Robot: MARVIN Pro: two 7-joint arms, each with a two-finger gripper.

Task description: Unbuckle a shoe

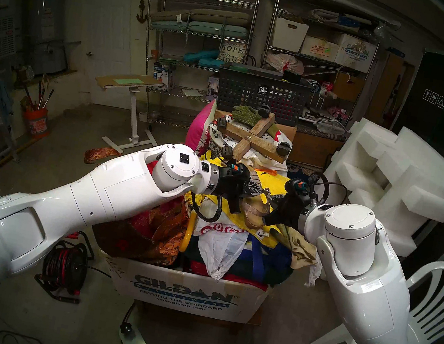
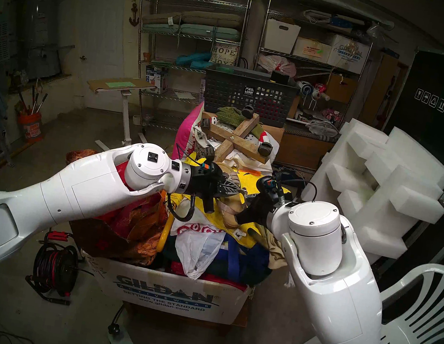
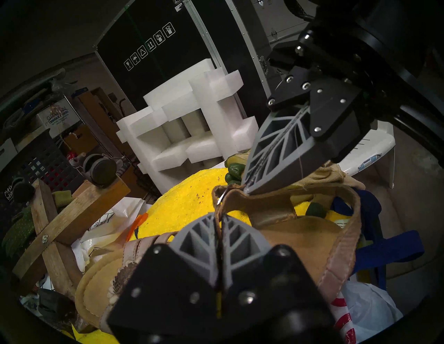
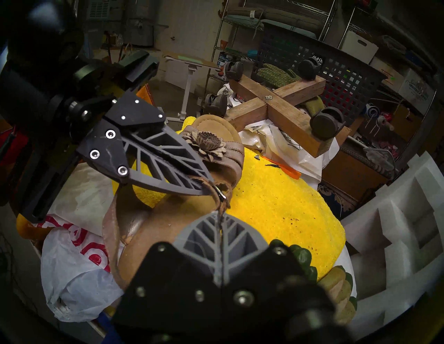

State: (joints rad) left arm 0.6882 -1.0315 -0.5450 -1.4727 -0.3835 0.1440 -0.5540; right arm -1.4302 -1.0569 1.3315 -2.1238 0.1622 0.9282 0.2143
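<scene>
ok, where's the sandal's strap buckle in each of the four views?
Head stereo left: not resolvable; the sandal sits centre, between both grippers.
Head stereo right: the same; sandal centre.
Left wrist: buckle just above centre, between the left gripper and right gripper.
Right wrist: buckle at centre.
Shared landmark: yellow towel under the sandal.

Dim room, dark fisheye rims (corners perhaps slightly blurred).
</scene>
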